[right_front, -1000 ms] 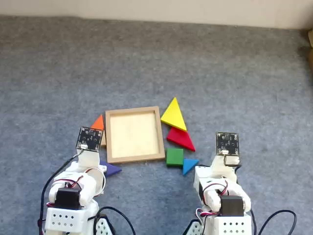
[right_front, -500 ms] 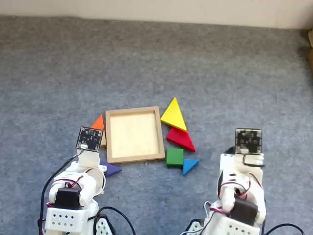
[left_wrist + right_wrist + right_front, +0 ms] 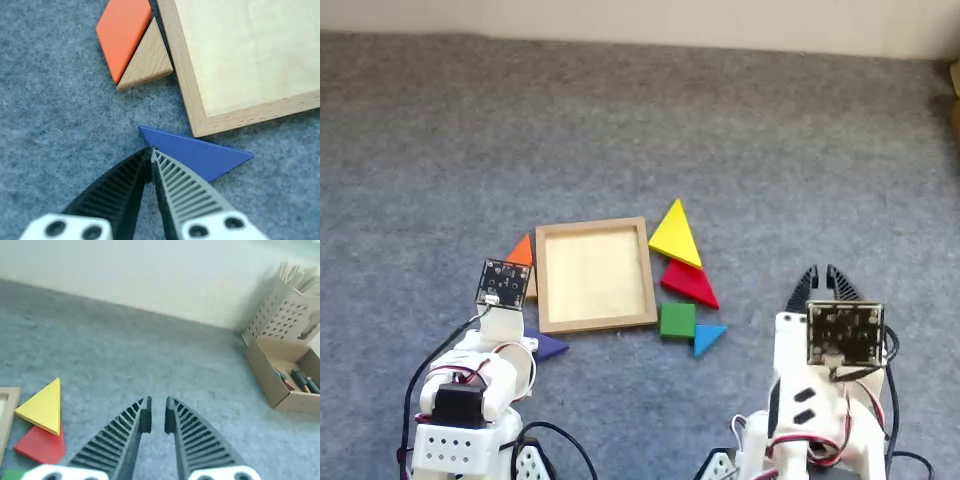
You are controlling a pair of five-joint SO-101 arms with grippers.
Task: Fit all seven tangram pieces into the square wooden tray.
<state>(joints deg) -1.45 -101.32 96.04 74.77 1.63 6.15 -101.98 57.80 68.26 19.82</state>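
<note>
The left gripper (image 3: 151, 150) has its fingers together, and the tips seem to touch a corner of the blue triangle (image 3: 200, 157). The wooden tray (image 3: 181, 75) lies just beyond this piece. The right gripper (image 3: 155, 415) has its fingers a little apart and holds nothing. The yellow triangle (image 3: 42, 405) and the red triangle (image 3: 40, 445) lie to its left, toward the tray.

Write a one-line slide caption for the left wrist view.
Left hand, shut, tips at the blue triangle by the empty wooden tray; orange parallelogram and wooden triangle beyond.
</note>
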